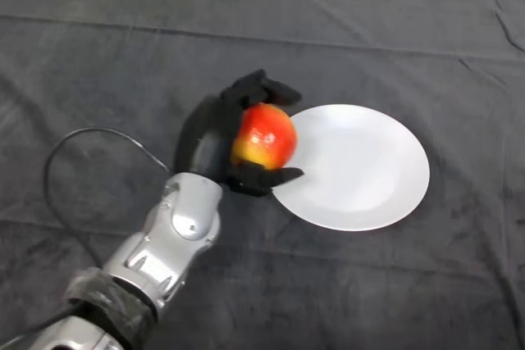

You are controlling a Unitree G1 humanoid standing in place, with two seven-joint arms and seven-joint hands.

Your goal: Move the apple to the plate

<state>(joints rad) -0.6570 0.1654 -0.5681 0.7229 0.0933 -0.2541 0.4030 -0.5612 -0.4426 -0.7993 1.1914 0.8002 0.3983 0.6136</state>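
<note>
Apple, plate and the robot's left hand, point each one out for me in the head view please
apple (264, 134), head view, on its red front face.
plate (369, 170), head view, on the bare white middle.
left hand (205, 141), head view, on the black palm behind the apple.

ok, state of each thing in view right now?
apple: held in the hand, at the plate's left edge
left hand: shut on the apple, fingers and thumb curled round it
plate: upright on the cloth, nothing resting on it
cloth: spread over the table, lightly wrinkled
</note>
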